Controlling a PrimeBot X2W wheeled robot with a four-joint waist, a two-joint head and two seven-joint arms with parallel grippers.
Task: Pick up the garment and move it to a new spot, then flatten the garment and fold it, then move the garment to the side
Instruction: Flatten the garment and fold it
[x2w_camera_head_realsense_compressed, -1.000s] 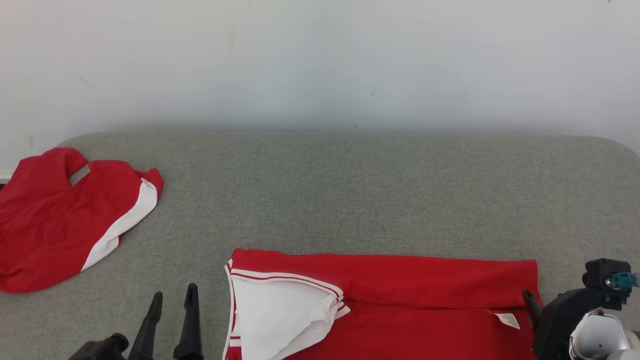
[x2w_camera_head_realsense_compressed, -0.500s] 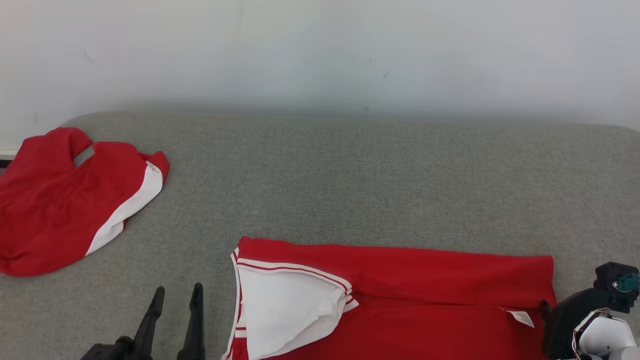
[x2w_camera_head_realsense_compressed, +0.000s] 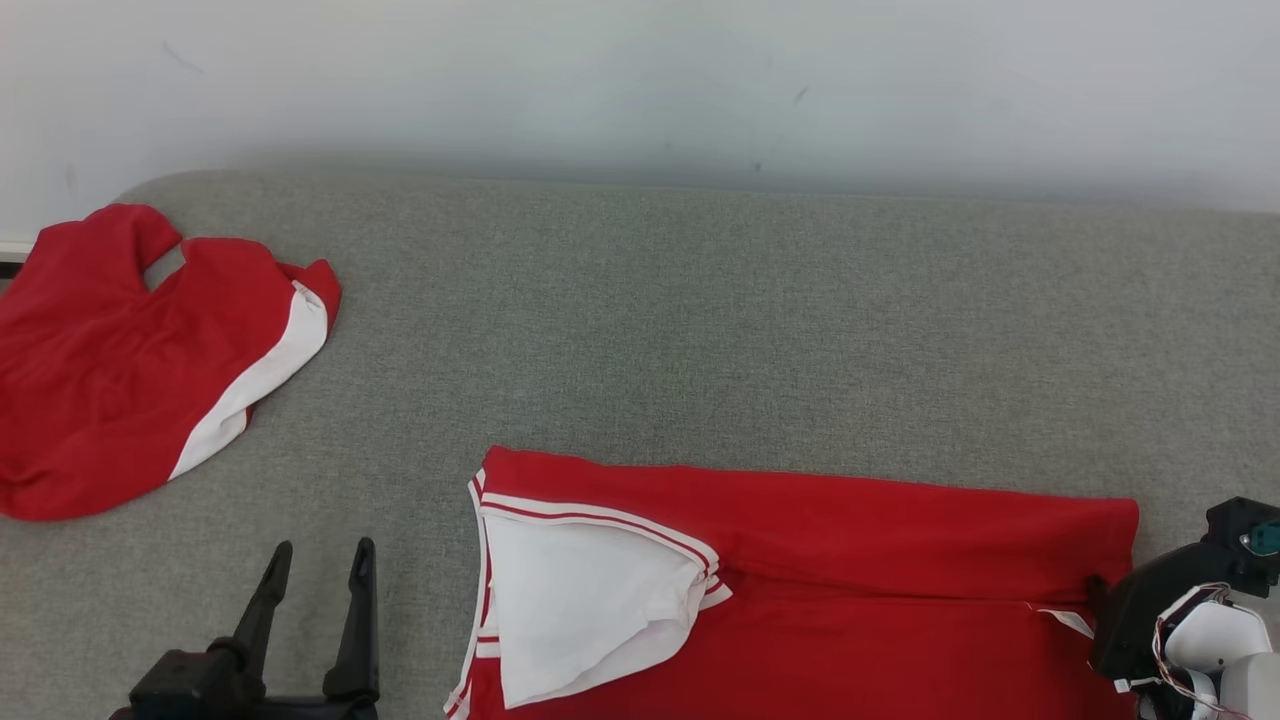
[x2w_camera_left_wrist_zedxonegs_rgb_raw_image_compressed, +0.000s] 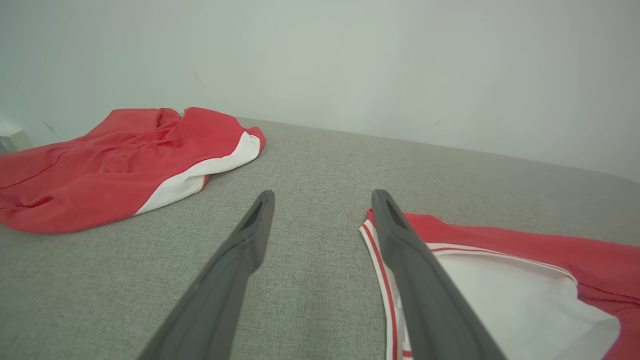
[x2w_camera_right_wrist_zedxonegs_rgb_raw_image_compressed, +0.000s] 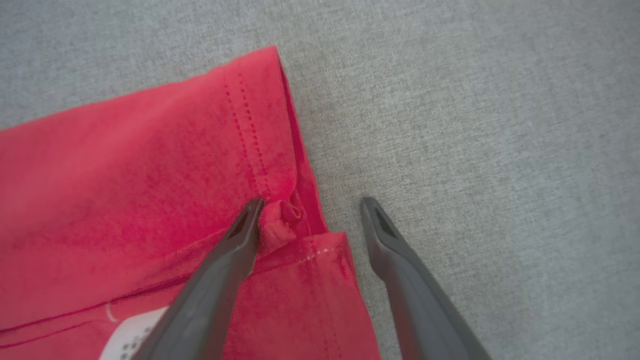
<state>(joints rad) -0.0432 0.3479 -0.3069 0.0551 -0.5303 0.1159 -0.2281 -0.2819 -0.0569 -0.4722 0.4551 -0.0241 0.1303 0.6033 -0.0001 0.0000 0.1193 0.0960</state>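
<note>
The garment (x2w_camera_head_realsense_compressed: 860, 560) is a red shirt lying flat near the front edge, its far side folded over and a white sleeve (x2w_camera_head_realsense_compressed: 580, 610) with red-and-white trim turned up at its left end. My left gripper (x2w_camera_head_realsense_compressed: 318, 555) stands open over the grey surface just left of the sleeve, its right finger (x2w_camera_left_wrist_zedxonegs_rgb_raw_image_compressed: 400, 240) beside the striped cuff edge. My right gripper (x2w_camera_right_wrist_zedxonegs_rgb_raw_image_compressed: 312, 204) is open at the shirt's right hem (x2w_camera_right_wrist_zedxonegs_rgb_raw_image_compressed: 260, 145). Its left fingertip (x2w_camera_right_wrist_zedxonegs_rgb_raw_image_compressed: 247, 225) rests by a small pucker in the fold and its right fingertip is over bare surface. A white label (x2w_camera_right_wrist_zedxonegs_rgb_raw_image_compressed: 132, 337) shows below.
A second red garment (x2w_camera_head_realsense_compressed: 130, 360) with a white panel lies crumpled at the far left, also visible from the left wrist as a red garment (x2w_camera_left_wrist_zedxonegs_rgb_raw_image_compressed: 115, 165). The grey fabric-covered surface (x2w_camera_head_realsense_compressed: 720, 320) runs back to a pale wall and rounds off at its far corners.
The head camera has tipped, shifting the whole picture. My left gripper has edged slightly left, away from the sleeve. The right gripper stays at the hem and now covers most of the label.
</note>
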